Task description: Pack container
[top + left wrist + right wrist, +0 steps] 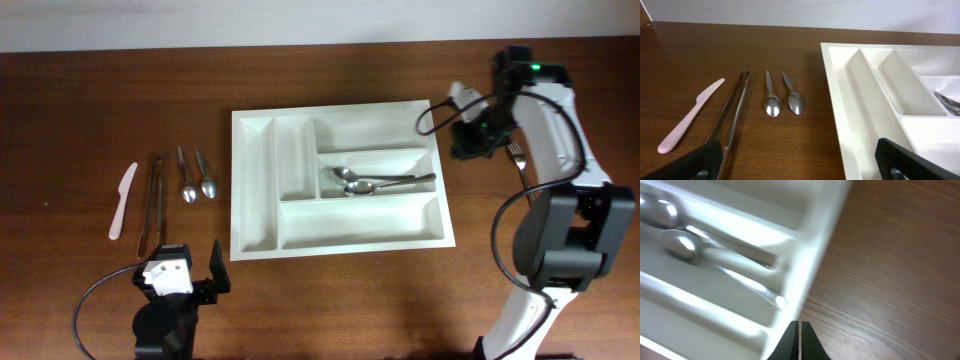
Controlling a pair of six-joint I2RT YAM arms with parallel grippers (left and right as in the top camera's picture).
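Note:
The container, a large white cutlery tray (238, 180), lies at the table's centre. Two metal spoons (365, 182) lie in its middle right compartment, and they also show in the right wrist view (685, 245). My right gripper (458, 145) is shut and empty, just above the tray's right rim (815, 265), its fingertips (799, 340) pressed together. My left gripper (185, 268) is open and empty near the front left, well above the table (805, 172) between the tongs and the tray's left wall (840, 100).
Left of the tray lie a pink plastic knife (122, 200) (690, 117), metal tongs (153, 200) (732, 107) and two small spoons (198, 187) (772, 106). A fork (516, 153) lies right of the tray, partly under the right arm.

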